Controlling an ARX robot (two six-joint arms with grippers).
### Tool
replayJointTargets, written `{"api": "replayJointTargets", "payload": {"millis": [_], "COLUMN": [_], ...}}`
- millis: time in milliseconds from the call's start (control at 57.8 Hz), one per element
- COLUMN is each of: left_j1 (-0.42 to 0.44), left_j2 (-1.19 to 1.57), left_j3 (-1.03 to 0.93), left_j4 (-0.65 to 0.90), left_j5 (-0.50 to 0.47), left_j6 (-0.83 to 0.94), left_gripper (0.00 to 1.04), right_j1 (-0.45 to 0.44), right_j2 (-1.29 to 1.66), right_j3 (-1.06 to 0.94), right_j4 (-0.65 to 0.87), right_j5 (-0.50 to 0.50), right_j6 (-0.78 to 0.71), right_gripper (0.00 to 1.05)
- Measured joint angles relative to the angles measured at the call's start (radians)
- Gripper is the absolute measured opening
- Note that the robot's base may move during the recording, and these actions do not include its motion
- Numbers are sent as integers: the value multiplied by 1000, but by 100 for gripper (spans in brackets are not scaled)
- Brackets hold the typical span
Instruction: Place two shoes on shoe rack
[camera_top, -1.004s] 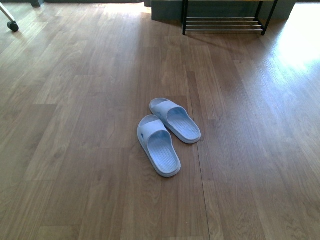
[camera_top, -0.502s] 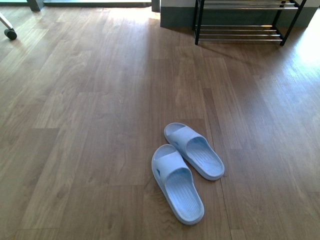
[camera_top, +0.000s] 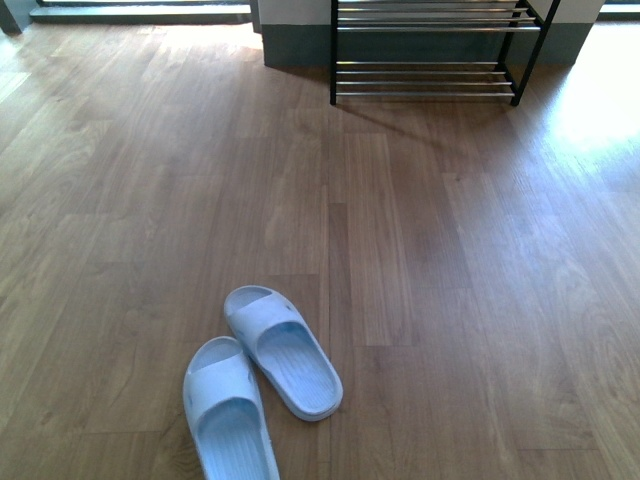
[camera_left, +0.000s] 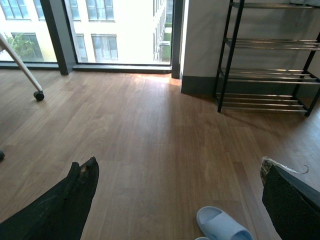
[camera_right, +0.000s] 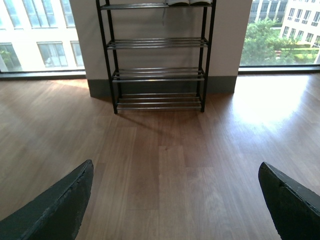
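Note:
Two pale blue slides (camera_top: 283, 352) (camera_top: 228, 415) lie side by side on the wooden floor, low and left in the front view. The toe of one slide (camera_left: 220, 226) shows below my left gripper (camera_left: 179, 167), which hangs open above the floor with nothing in it. The shoe rack (camera_top: 430, 80), black-framed with chrome bars, stands against the far wall. My right gripper (camera_right: 176, 170) faces the shoe rack (camera_right: 158, 75) and is open and empty. On the rack's top tier, pale soles of shoes (camera_right: 182, 2) show at the picture's edge. Neither arm appears in the front view.
A grey skirting and white wall (camera_top: 290, 40) back the rack, with tall windows (camera_left: 120, 30) on either side. A castor on a slanted leg (camera_left: 39, 95) stands far left. Sunlight glares on the floor (camera_top: 600, 90) right of the rack.
In the front view the slides have slid from the middle down to the lower left. The rack has come lower and grown larger, so my viewpoint has moved toward it.

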Motion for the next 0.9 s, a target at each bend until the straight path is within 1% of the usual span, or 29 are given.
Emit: {"api": "replayJointTargets", "payload": {"millis": [433,450,467,485,502,537,571,640,658,710,762,814,865,900], "left_j1": [0,-8,-29,-61,-103,-109,-89,-34,-11,16,43,45,48,46], "left_j2": [0,10,30,63,141,226,313,494,558,698,887,1042,1229,1342], "left_j3": [0,3,16,36,67,98,129,181,197,226,264,294,339,364], "left_j4": [0,-9,-45,-92,-122,-131,-130,-66,-35,29,102,156,206,227], "left_j5": [-2,-36,-126,-220,-362,-455,-475,-420,-387,-340,-241,-224,-167,-169], "left_j6": [0,-13,-37,-79,-133,-179,-246,-319,-347,-363,-385,-381,-371,-356], "left_gripper": [95,95,95,95,95,95,95,95,95,95,95,95,95,95], "right_j1": [0,0,0,0,0,0,0,0,0,0,0,0,0,0], "right_j2": [0,0,0,0,0,0,0,0,0,0,0,0,0,0], "right_j3": [0,0,0,0,0,0,0,0,0,0,0,0,0,0], "right_j4": [0,0,0,0,0,0,0,0,0,0,0,0,0,0], "right_j5": [-2,-2,-3,-3,-2,-2,-5,-5,-4,-5,-4,-5,-4,-5], "right_j6": [0,0,0,0,0,0,0,0,0,0,0,0,0,0], "right_gripper": [96,96,96,96,96,96,96,96,96,96,96,96,96,96]}}
